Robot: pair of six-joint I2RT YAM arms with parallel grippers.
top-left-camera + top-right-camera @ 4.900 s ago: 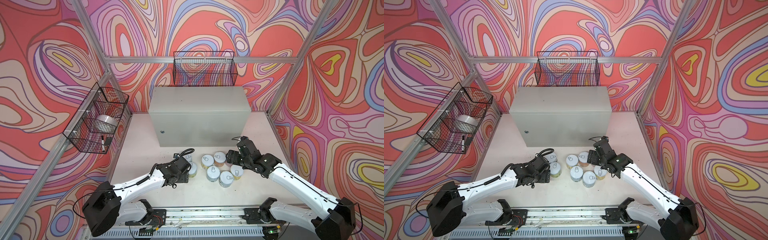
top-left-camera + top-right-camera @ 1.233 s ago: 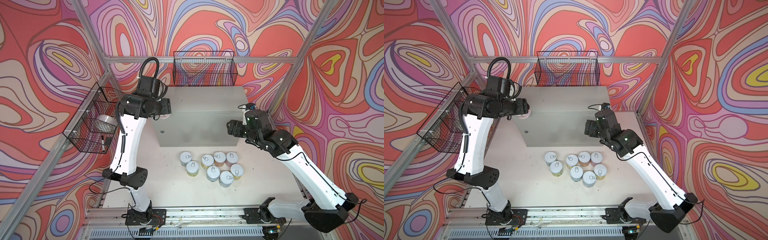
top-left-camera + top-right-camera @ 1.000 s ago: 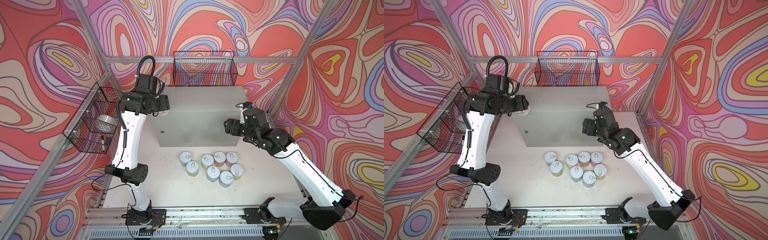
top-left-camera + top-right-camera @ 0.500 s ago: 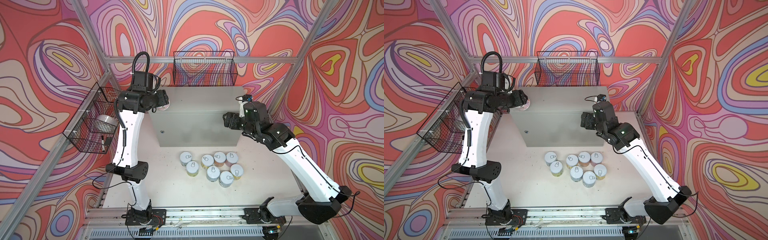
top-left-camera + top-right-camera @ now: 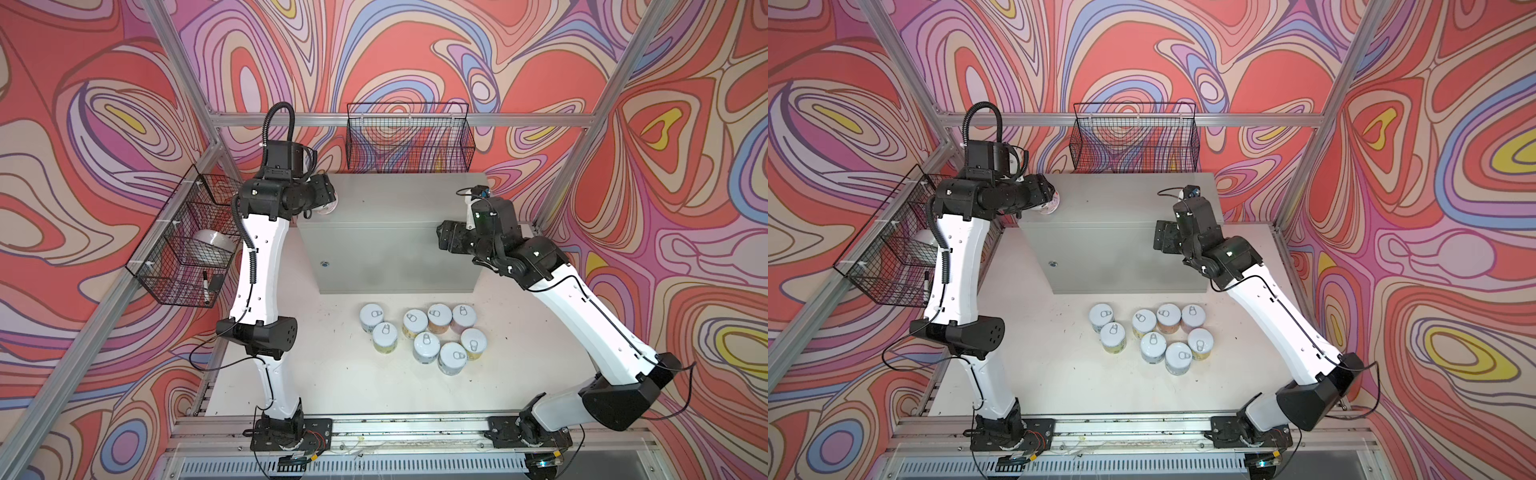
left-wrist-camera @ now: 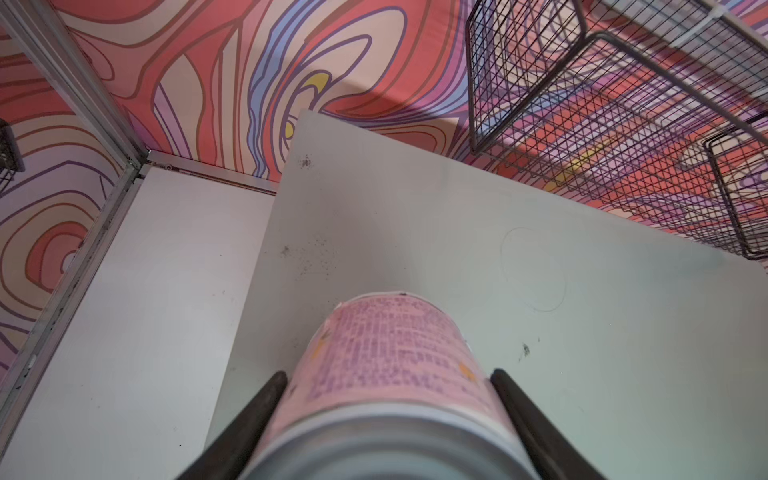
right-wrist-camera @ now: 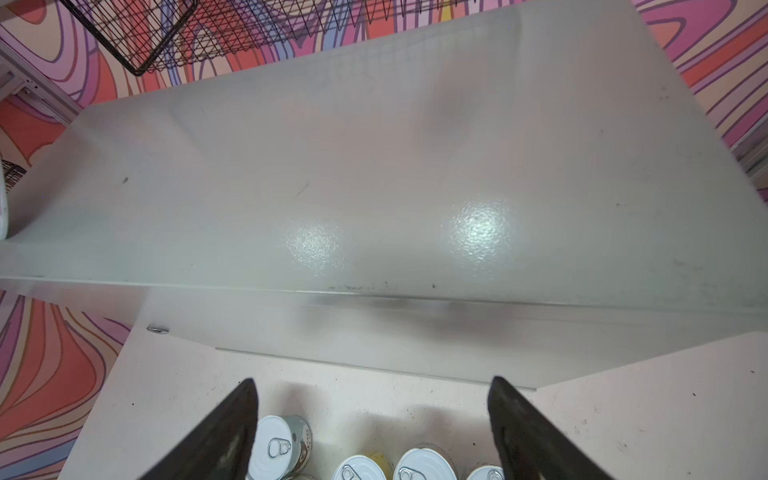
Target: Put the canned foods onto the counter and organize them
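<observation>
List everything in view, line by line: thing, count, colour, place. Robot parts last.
table: one, pale, under everything.
counter: one, light grey, at the back of the table.
cans on the table: eight, white lids with pastel labels, upright in a cluster in front of the counter.
pink can: one, pink label, gripped over the counter's left end.
back basket: one, black wire, on the rear wall above the counter.
side basket: one, black wire, on the left wall; holds a whitish round item and a marker.
left hand: black fingers, shut on the pink can.
right hand: black fingers, open, holding nothing, near the counter's right front edge.
</observation>
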